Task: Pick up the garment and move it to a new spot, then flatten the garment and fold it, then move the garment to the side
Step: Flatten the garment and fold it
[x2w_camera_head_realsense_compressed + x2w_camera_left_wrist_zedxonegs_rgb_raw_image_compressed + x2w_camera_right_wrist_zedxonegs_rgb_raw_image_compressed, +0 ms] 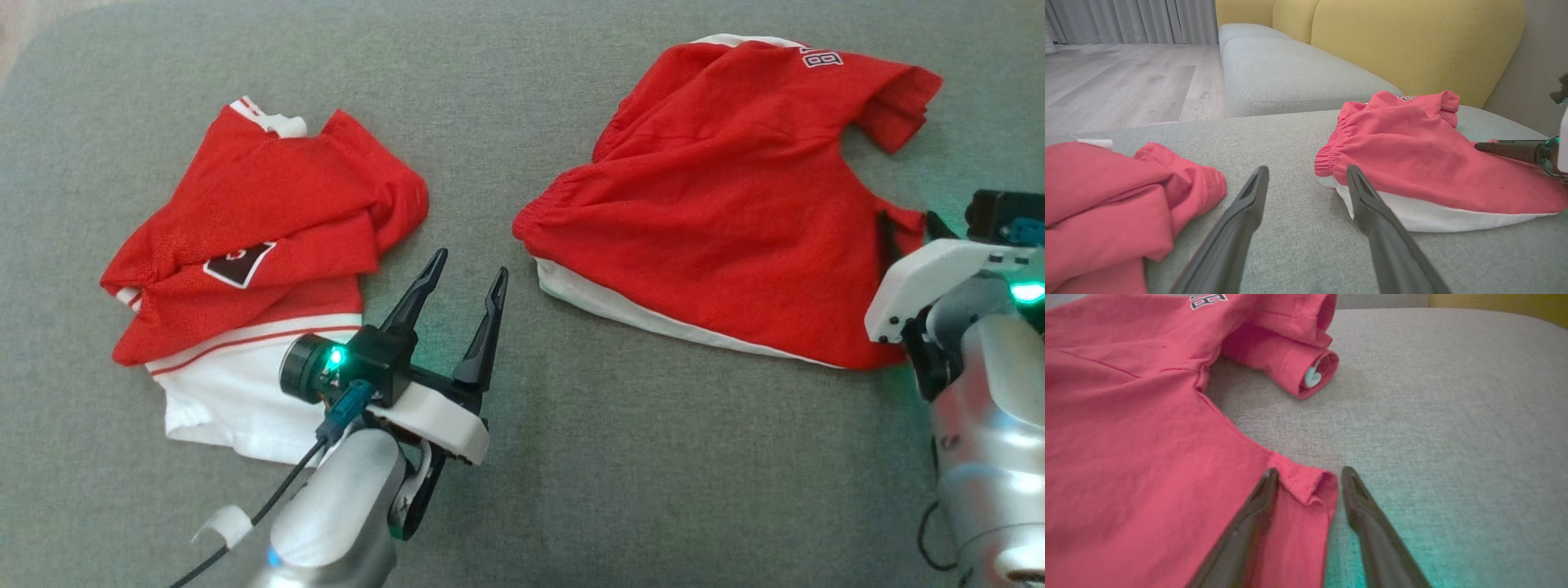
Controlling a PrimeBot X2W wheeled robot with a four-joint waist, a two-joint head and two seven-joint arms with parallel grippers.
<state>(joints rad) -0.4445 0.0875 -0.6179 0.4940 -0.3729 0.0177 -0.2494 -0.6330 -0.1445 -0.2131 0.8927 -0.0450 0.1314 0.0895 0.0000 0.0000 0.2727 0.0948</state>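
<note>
Garment (718, 188) (red shorts, white lining) lay right of the crumpled jersey (261, 212): light, limp, likely to sag, best pinched at hem corners; right gripper (1308, 473) straddled one corner (1306, 486), part-open, unclamped; left gripper (470, 263) sat just right of the jersey, wide open, empty.

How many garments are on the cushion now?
2: a bunched garment on the left, a spread garment on the right, its corner between the open fingers of the right gripper.

Grey fabric sofa seat (1298, 134), second grey cushion (1290, 77) just beyond it, yellow back cushions (1412, 45), pale wood floor (1126, 81), grey curtains (1126, 20)
</note>
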